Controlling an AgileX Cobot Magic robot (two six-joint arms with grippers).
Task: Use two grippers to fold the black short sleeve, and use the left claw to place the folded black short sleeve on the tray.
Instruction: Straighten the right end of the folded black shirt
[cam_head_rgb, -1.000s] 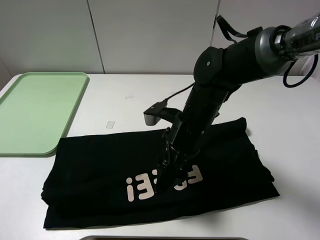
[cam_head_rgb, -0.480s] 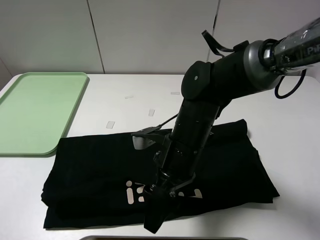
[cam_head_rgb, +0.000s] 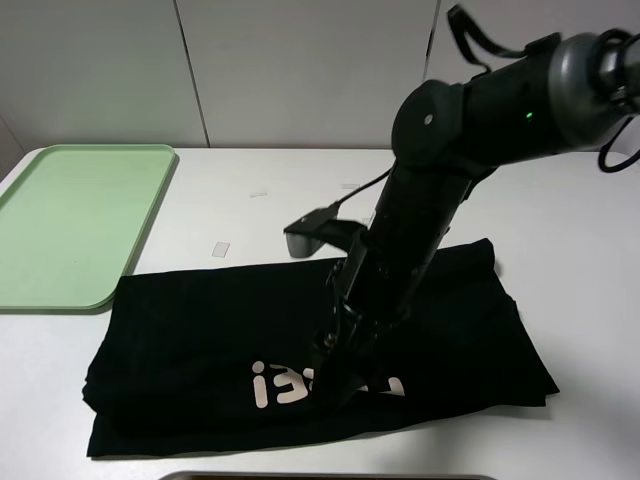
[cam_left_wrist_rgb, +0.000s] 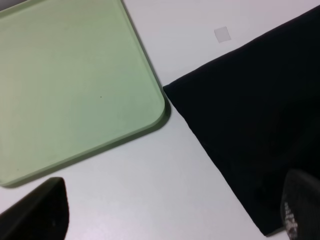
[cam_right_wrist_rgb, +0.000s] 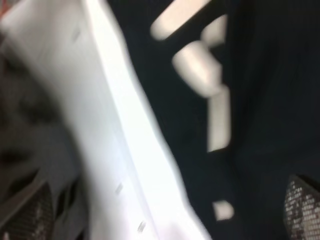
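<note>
Retreat | right gripper (cam_head_rgb: 335, 368) back from desk (cam_head_rgb: 250, 215) front edge, over black short sleeve (cam_head_rgb: 180, 330) | jaws apart, left gripper (cam_left_wrist_rgb: 170, 225) too | fold pending

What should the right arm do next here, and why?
Probably move the right gripper back to the black short sleeve's far edge, at the right: the jaws look open over the lettering, and the shirt lies off the tray.

My right arm (cam_head_rgb: 470, 100) comes in from the far right with its elbow high. The forearm slants steeply down to the right gripper (cam_head_rgb: 335, 375), whose tips sit spread in the blurred wrist view. My left gripper (cam_left_wrist_rgb: 167, 212) hangs pointing more sideways than down, fingers (cam_left_wrist_rgb: 35, 212) wide apart.
</note>
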